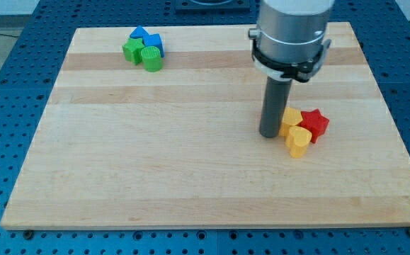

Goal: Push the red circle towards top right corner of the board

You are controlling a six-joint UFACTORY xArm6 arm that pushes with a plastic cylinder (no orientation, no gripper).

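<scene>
No red circle shows in the camera view; it may be hidden behind the arm. A red star (pixel 316 124) lies at the board's right, touching a yellow block (pixel 290 117) and a yellow heart-like block (pixel 298 141). My tip (pixel 269 134) rests on the wooden board (pixel 190 163) just to the view's left of the yellow blocks, close to or touching them.
At the board's top left, a cluster holds a blue triangle (pixel 139 33), a blue block (pixel 154 43), a green star (pixel 132 50) and a green cylinder (pixel 151 59). The arm's grey body (pixel 292 32) covers part of the board's top right. Blue perforated table surrounds the board.
</scene>
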